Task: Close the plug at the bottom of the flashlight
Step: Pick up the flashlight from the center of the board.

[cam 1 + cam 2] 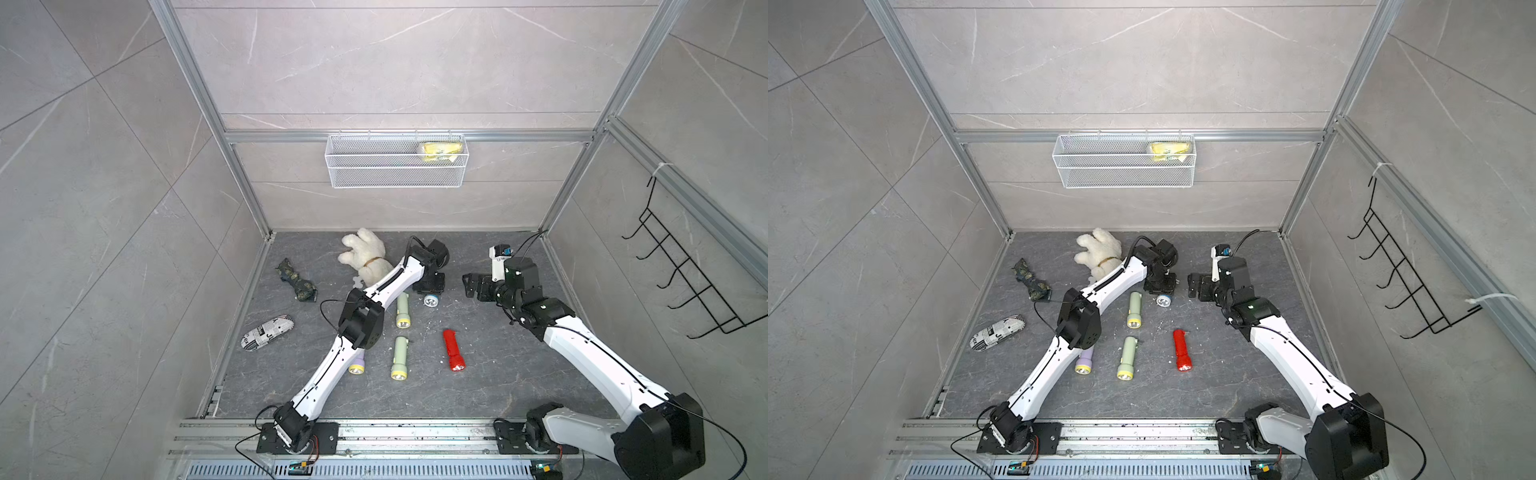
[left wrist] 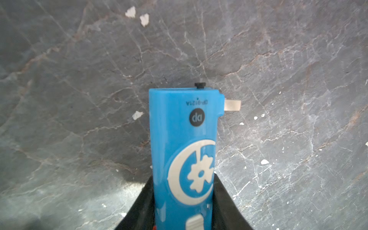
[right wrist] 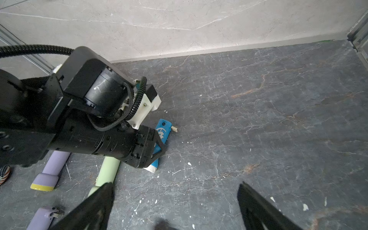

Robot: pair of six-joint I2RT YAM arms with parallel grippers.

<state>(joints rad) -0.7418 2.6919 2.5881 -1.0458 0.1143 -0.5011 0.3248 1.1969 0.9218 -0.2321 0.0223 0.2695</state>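
Left end effector clamps blue flashlight; plug prong juts sideways

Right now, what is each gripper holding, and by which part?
The left gripper holds the blue flashlight by its body's sides, plug end free. The right gripper is open, holding nothing.

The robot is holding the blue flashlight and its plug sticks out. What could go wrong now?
1. The left end effector is shut on the blue plastic flashlight away from its pale metal plug prongs, so pushing them might twist the flashlight in the grip.
2. The right end effector is open and apart from the plug; coming in, it could bump the left one or the pale green flashlight lying close by.
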